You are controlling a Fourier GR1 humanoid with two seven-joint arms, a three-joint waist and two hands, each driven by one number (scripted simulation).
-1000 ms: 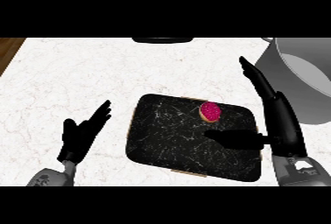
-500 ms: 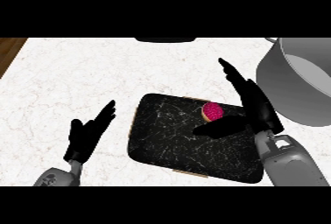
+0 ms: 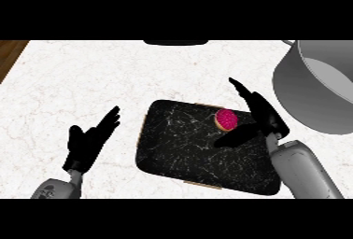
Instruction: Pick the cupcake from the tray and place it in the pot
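One small cupcake with bright pink frosting (image 3: 226,120) lies on the black marbled rectangular tray (image 3: 186,149), near its far right corner, just beside the right hand (image 3: 260,120), whose fingers are spread apart, thumb below the cupcake. The large grey metal pot (image 3: 310,91) stands right of the tray on the white marble bench (image 3: 89,84). The left hand (image 3: 88,144) rests open at the tray's left.

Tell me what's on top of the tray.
On the dark tray sits a pink cupcake, near its far right corner. The right hand is open above that side of the tray, just right of the cupcake, hiding the tray surface beneath it. Nothing else shows on the tray.
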